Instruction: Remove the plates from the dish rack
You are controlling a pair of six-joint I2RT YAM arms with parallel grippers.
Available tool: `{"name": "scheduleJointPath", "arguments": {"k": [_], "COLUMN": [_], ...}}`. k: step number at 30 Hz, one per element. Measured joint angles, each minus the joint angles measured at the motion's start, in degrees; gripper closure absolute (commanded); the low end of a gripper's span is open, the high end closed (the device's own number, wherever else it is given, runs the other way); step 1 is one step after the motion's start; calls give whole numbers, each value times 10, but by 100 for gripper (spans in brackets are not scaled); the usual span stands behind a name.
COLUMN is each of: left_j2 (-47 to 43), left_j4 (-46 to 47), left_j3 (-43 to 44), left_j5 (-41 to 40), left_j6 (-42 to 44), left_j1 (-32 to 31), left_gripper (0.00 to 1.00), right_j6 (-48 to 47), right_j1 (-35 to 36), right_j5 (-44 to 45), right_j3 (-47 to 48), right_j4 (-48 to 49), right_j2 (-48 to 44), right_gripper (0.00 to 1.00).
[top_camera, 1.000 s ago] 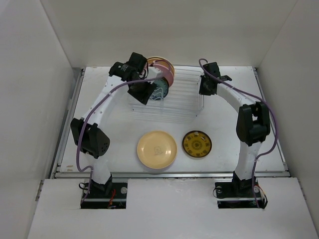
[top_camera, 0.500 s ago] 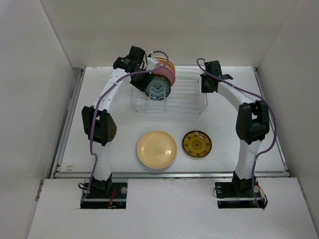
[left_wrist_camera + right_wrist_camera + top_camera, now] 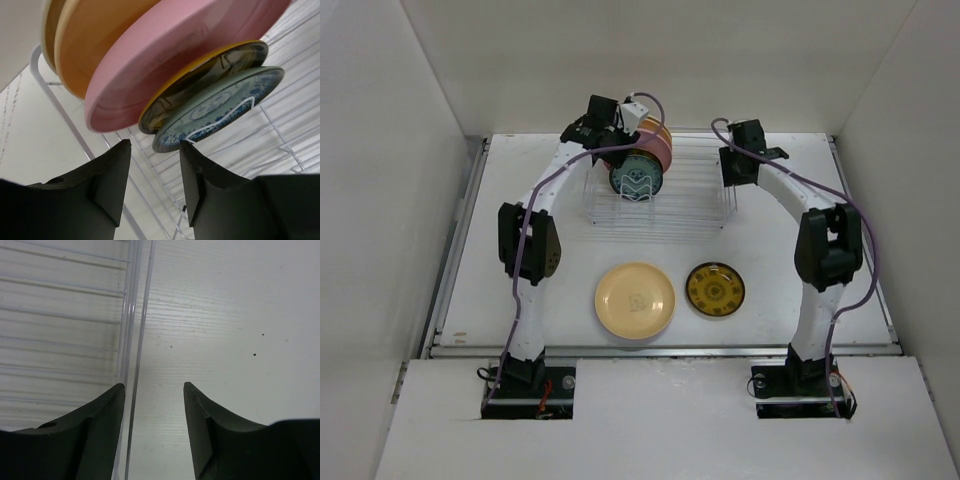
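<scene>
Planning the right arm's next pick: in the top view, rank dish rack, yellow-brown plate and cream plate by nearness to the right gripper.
1. dish rack, its right edge by the right gripper.
2. yellow-brown plate, on the table nearer the bases.
3. cream plate, on the table farther left.

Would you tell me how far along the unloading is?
Done: a cream plate and a yellow-brown plate lie on the table. In hand: nothing; the open left tool hovers by the racked plates. Left: the pink plate, teal plate and others in the dish rack.
</scene>
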Motion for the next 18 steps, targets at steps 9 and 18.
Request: {"name": "scheduleJointPath", "arguments": {"k": [9, 18], "left_j2": [-15, -63], "left_j4": [-6, -90], "left_j3": [-45, -31], "left_j5": [-2, -33], "left_j6": [-96, -174], "left_j1": [40, 86], "left_gripper": [49, 40], "right_j6": [-23, -81], "right_j1": [30, 163], "right_j5": [-35, -128], "right_j3": [15, 206], "right_j4": [2, 4], "right_j2": [-142, 2], "right_gripper": [21, 41]}}
